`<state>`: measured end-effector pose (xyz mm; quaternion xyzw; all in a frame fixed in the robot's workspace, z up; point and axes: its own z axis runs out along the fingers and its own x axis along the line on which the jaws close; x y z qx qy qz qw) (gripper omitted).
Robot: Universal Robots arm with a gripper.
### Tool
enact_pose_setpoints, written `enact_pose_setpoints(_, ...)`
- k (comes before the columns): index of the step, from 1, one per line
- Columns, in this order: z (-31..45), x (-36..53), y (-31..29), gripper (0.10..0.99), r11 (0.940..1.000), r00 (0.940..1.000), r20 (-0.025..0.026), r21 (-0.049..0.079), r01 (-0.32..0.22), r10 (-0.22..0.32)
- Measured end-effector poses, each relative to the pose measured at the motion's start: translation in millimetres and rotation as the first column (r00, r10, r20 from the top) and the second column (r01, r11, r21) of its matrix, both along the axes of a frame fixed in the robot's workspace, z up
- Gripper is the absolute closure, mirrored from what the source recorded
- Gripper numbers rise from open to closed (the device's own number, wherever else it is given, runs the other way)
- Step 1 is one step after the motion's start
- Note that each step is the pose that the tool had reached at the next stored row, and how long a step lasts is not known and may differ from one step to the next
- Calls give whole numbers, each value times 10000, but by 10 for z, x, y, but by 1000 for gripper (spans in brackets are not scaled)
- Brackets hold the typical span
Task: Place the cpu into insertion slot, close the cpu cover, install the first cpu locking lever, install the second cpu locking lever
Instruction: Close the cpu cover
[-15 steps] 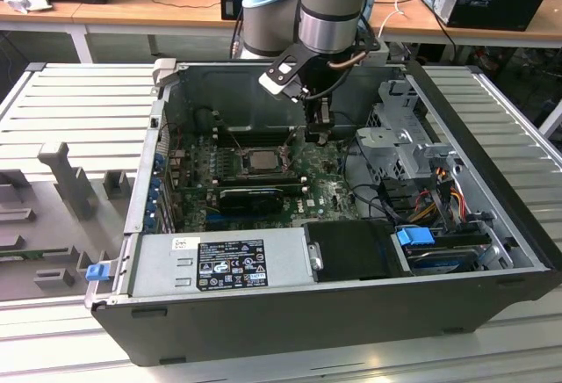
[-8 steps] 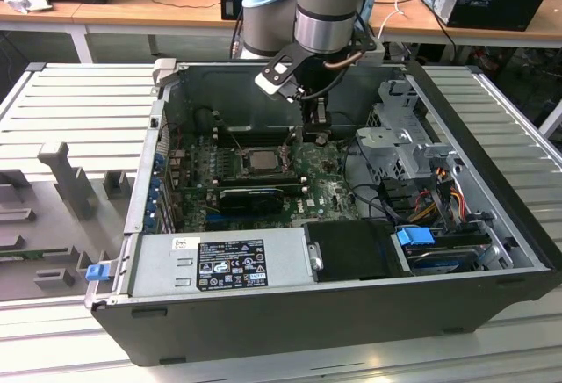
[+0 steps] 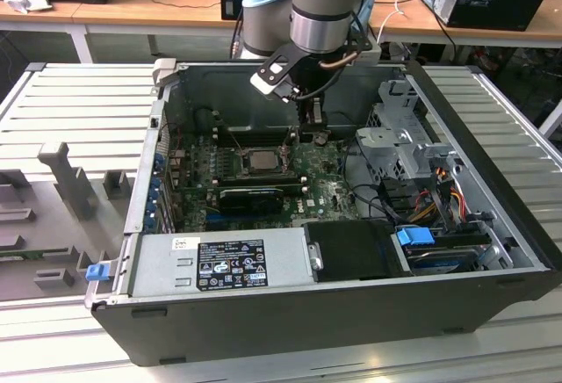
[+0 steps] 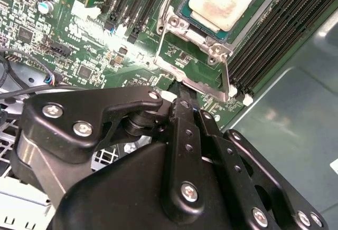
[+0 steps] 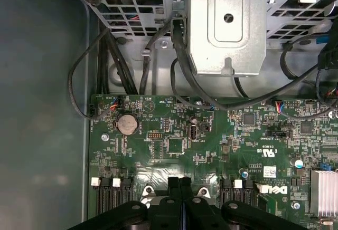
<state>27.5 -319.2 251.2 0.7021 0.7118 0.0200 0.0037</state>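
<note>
The hand (image 5: 180, 183), fingers pressed together on nothing, hangs low just beside the slot (image 4: 214, 48). The cpu (image 4: 222, 0) already sits in it with the cover (image 4: 179, 23) still open; whether the levers are latched I cannot tell. The second wrist view gives the slot close up, the first wrist view the shut fingers.

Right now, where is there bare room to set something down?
Bare: the ribbed table on the exterior view's right of the case, and the case panel beside the motherboard. Crowded: the cabled drive cage.
</note>
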Motion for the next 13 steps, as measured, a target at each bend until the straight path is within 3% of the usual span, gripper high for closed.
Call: enact_pose_setpoints(13, -1, -130, 0, 980, 10000, 10000, 1, 0, 0, 0)
